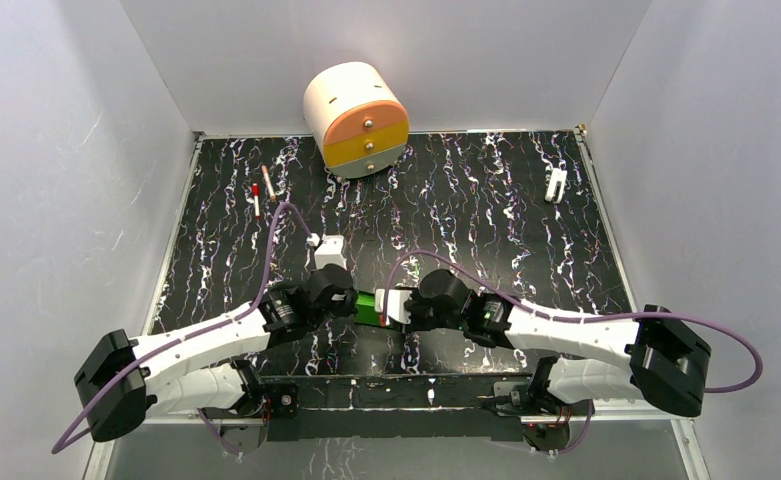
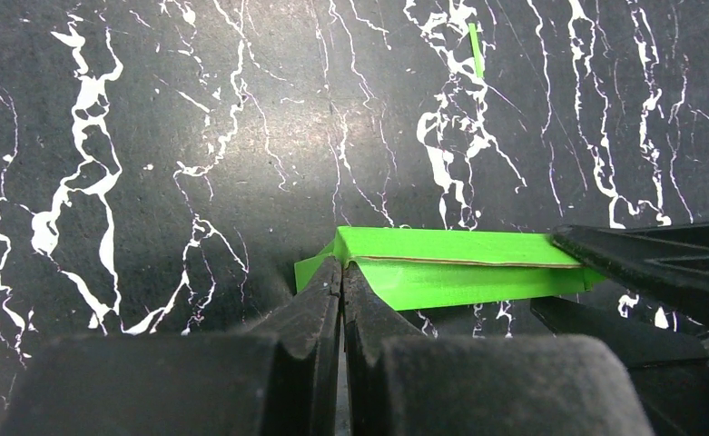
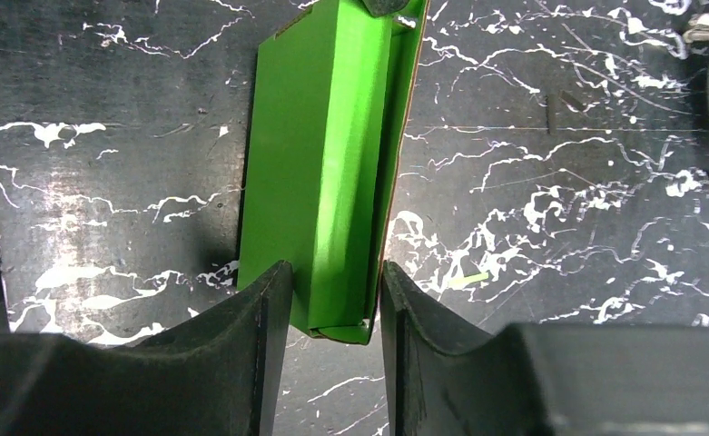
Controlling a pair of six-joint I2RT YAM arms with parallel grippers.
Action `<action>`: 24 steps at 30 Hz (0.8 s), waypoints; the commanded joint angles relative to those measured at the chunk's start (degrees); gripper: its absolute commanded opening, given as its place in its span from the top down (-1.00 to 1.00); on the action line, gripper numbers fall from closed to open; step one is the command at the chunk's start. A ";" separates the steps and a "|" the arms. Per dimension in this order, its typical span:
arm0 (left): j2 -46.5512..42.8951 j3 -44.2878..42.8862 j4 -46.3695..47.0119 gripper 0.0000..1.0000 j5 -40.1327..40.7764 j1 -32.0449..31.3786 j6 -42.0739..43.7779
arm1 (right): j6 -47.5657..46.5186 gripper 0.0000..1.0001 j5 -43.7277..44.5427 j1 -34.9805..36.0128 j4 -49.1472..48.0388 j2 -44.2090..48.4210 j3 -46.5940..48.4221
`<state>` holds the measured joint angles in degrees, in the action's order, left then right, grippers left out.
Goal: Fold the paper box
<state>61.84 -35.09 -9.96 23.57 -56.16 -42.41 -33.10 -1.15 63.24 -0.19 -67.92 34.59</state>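
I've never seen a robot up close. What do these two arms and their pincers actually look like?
The left arm and right arm are twins: smooth white shells between chunky black joint housings. A lilac cable loops along each. The left gripper and right gripper end in two matte black fingers with flat inner faces. No markings are legible.

Bright diffuse overhead light, soft glare patch on dark table (image 2: 269,163), wrist-view foregrounds blurred
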 commanded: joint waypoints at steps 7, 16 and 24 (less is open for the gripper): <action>-4.88 6.51 -1.15 1.00 -2.65 -0.44 -0.57 | -1.21 0.22 18.10 12.83 -5.85 -3.12 -3.38; -16.27 9.91 -3.20 0.72 -2.31 -0.36 -5.45 | -1.00 0.37 23.62 15.75 -6.46 -8.25 -2.53; -28.29 10.30 -10.50 0.21 -1.13 -0.43 -17.37 | -1.25 0.41 25.72 16.28 -6.27 -10.27 -1.63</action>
<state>38.39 -24.86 -15.62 21.58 -56.38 -51.66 -35.40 25.65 79.15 -11.11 -75.18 32.95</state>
